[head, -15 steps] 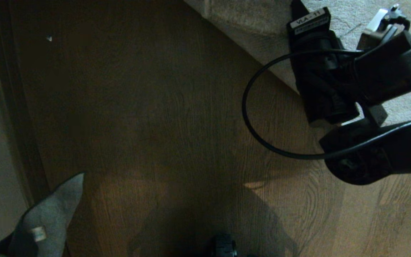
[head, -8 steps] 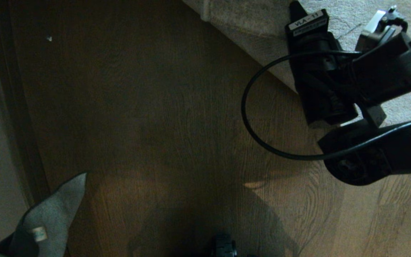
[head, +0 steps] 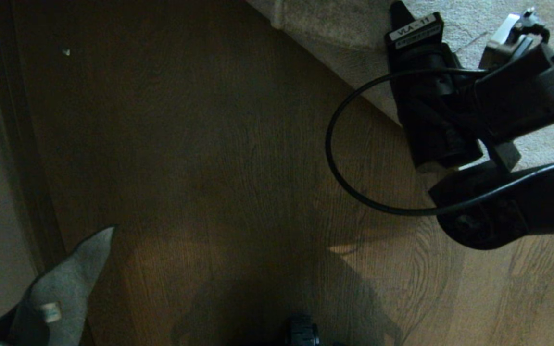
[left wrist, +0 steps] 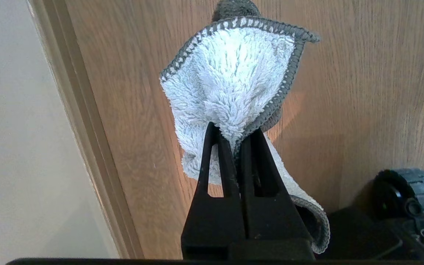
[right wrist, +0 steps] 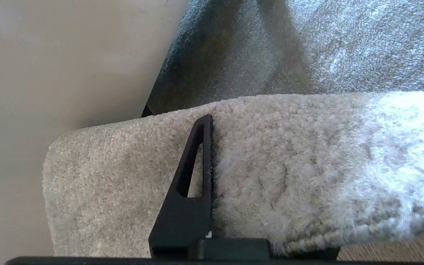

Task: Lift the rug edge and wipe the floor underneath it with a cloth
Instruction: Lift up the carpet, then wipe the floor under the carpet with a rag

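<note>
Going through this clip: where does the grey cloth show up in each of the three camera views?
Head view: the cloth sits at the bottom left corner, tag visible, beside the pale wall.
Left wrist view: it fills the centre, pinched in the left gripper.
Right wrist view: not in it; only the rug edge, held in the right gripper.
Shared landmark: the floor, in all three.

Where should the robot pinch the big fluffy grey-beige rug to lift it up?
At its border near the rounded corner of the plush grey-beige rug, coming in from the brown wood floor side. The edge there is free and thin enough for one finger to slide under. The right gripper is shut on that rug edge.
</note>
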Controlling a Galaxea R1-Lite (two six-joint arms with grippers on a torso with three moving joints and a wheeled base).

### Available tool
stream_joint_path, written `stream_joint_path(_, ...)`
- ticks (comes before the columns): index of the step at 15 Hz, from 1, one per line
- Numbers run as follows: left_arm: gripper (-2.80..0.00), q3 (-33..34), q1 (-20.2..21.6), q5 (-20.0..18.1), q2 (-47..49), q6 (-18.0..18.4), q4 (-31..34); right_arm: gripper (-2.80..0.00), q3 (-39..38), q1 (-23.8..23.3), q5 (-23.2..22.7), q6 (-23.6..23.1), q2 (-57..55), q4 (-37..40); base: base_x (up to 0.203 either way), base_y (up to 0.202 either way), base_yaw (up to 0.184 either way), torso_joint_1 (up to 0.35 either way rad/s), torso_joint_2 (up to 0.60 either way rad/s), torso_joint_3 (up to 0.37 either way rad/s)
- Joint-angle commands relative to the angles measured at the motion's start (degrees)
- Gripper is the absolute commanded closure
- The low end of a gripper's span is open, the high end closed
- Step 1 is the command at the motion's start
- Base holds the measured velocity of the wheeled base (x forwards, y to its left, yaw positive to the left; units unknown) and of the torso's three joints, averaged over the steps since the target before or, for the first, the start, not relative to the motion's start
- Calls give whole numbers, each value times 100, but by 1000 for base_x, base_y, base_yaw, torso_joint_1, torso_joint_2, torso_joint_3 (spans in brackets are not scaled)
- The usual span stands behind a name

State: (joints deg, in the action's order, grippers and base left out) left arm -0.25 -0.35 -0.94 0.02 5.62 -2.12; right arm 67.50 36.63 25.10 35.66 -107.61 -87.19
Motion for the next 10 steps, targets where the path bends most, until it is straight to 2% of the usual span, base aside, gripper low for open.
stream_joint_path(1, 0, -59, 0, -3, -2, 35, -39, 0, 0, 2, 12, 11, 3, -277, 0, 0, 0, 0, 0, 0)
stream_joint_path(10, 0, -619, 0, -143, 26, 62, -25, 0, -10, -77, 4, -103, 109, -277, 0, 0, 0, 0, 0, 0)
